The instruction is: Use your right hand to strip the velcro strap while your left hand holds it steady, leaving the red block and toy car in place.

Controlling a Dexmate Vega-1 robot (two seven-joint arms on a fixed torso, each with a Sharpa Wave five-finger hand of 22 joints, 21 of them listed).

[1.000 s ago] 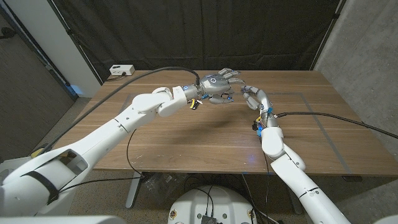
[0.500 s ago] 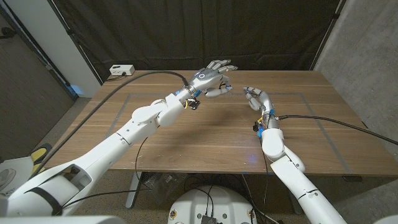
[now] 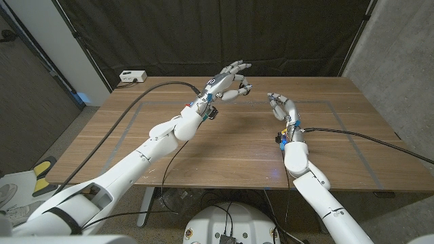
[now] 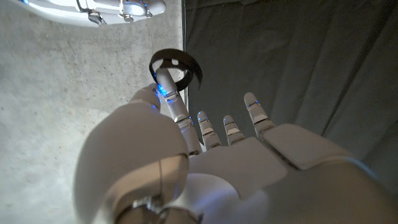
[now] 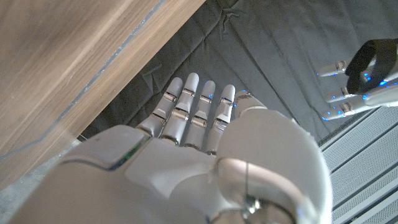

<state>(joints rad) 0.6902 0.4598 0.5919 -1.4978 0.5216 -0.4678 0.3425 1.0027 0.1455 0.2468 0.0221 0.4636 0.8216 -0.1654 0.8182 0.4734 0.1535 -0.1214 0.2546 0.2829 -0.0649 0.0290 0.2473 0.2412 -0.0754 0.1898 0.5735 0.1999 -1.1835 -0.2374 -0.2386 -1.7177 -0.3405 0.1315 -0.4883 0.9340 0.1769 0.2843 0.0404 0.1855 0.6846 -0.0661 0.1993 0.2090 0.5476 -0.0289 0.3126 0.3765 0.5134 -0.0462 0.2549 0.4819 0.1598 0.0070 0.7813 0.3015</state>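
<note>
Moved: over the last second the left hand has risen from low beside the right hand to a raised, tilted pose above the far side of the table, carrying the strap with it; the right hand has barely shifted.
Strap: the velcro strap is a dark curled band, looped around one fingertip of the left hand and off the table.
Strap from the other side: the right wrist view shows the same band hanging dark among the left hand's fingertips.
Left hand fingers: the index bent toward the thumb, the others extended; the loop hangs on one finger, and I cannot tell whether the thumb pinches it.
Right hand fingers: extended side by side, only lightly apart, holding nothing.
Key relation: the strap lies to the right hand's left and higher, with a clear gap between the two hands.
Strap axis: curled, so no clear long axis; its free end cannot be made out.
Next move, as a judgement: the right hand would need to reach up and across toward the left fingertips to catch the band.
Block and car: cannot be made out on the table.
</note>
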